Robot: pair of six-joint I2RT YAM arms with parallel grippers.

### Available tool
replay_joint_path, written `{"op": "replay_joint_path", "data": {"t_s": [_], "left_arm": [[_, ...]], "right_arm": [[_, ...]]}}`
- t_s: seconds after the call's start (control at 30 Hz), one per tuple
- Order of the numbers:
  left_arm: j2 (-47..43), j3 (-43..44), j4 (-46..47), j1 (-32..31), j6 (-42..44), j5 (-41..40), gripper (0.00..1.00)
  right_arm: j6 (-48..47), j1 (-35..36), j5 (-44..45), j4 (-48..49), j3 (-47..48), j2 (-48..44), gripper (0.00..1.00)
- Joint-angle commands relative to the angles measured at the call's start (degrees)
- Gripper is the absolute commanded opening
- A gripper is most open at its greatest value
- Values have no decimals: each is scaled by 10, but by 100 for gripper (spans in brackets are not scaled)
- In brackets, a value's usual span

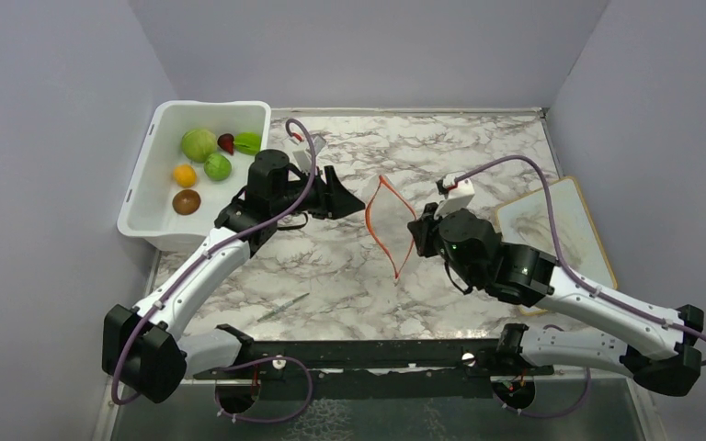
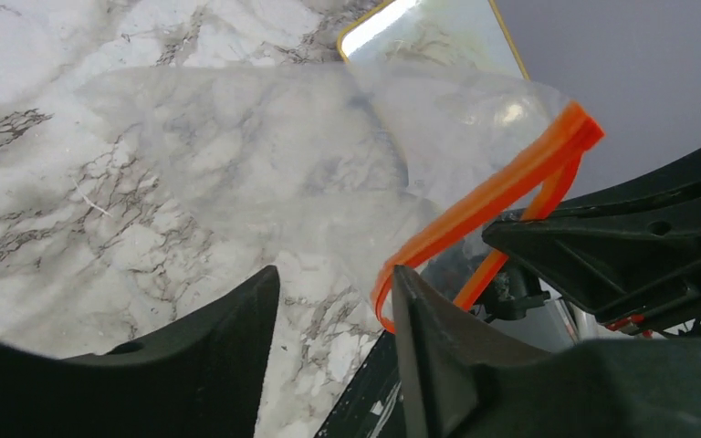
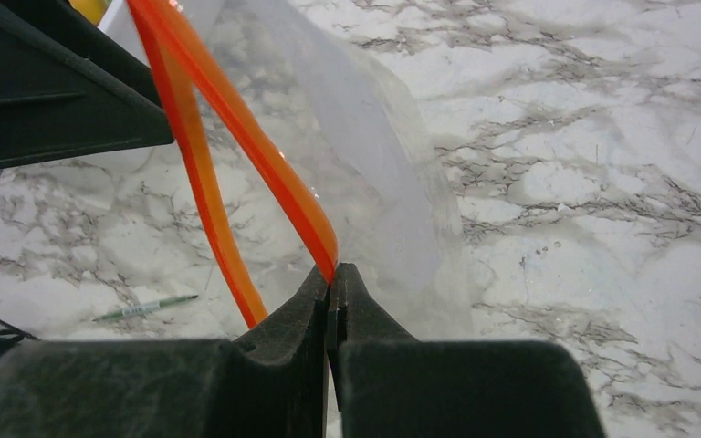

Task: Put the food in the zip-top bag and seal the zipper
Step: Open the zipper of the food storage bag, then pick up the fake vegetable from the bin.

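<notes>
Orange-red zipper strip on clear crinkly bag runs near-far; R gripper pinches it; L gripper spread, empty, nearer toy food.

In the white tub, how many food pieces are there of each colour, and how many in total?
Green: 3 (cabbage, round fruit, leafy piece)
Dark red piece: 1
Orange fruit: 1
Brown fruit: 1
Total: 6, all inside the white tub
</notes>
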Motion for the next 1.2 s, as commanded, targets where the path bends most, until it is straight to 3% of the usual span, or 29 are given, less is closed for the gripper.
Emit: {"op": "replay_joint_path", "data": {"t_s": [0.0,0.27,0.47,0.6,0.8,1.0,1.17], "left_arm": [[-31,16,8,2,13,-25,58],[-49,71,-67,2,109,-169,88],[-28,102,-142,3,171,-304,99],[8,134,-193,4,205,-359,100],[21,137,-207,12,246,-457,100],[47,141,-217,42,246,-529,99],[77,145,-222,119,220,-491,98]], "right_arm": [[-16,-3,37,-56,50,-9,1],[-17,-3,104,-172,108,-62,1],[-11,-3,155,-296,215,-30,1],[-23,-3,178,-326,262,14,1],[-85,-3,147,-222,203,64,1],[-72,-3,31,-108,91,133,1],[-94,-27,-104,1,59,194,1]]}}
